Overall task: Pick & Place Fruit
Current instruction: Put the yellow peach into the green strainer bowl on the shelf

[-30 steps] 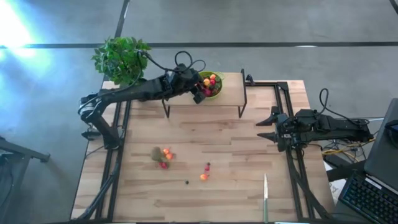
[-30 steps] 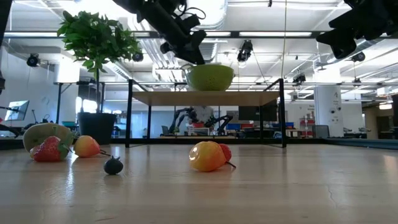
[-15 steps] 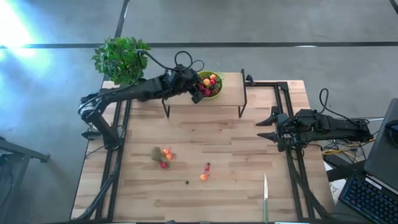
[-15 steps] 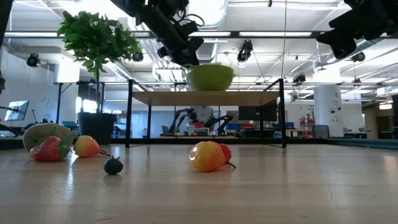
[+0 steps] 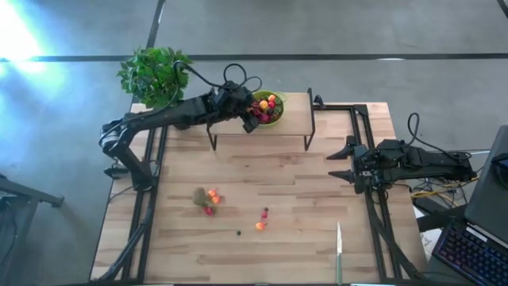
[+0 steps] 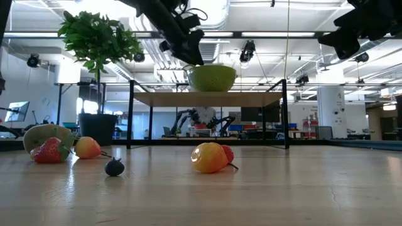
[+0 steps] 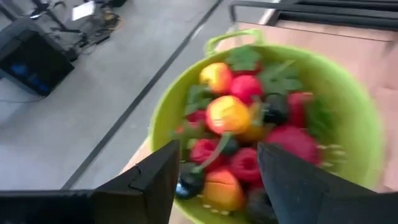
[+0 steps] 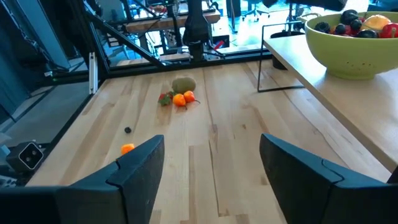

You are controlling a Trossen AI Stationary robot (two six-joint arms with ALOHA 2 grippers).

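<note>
A lime-green bowl (image 5: 275, 118) full of small fruit (image 7: 227, 114) stands on a raised wooden shelf (image 5: 294, 123) at the far side. My left gripper (image 7: 217, 186) hangs open just above the bowl's left rim (image 7: 163, 118), with nothing between its fingers. On the table below lie a brown kiwi (image 5: 199, 195) with orange fruits (image 5: 213, 195) and a strawberry (image 5: 208, 210), an orange and red pair (image 5: 262, 221), and a dark berry (image 5: 238, 233). My right gripper (image 5: 340, 163) waits open at the right edge.
A knife (image 5: 339, 253) lies near the front right edge. A potted plant (image 5: 155, 73) stands at the far left corner beside the shelf. The shelf's thin black legs (image 5: 309, 135) stand on the table. Bare wood lies between the loose fruit and my right gripper.
My left gripper has drawn back a little from over the bowl toward the table's left edge, and more of the bowl's fruit shows in the high view. The fruit on the table has stayed where it was.
</note>
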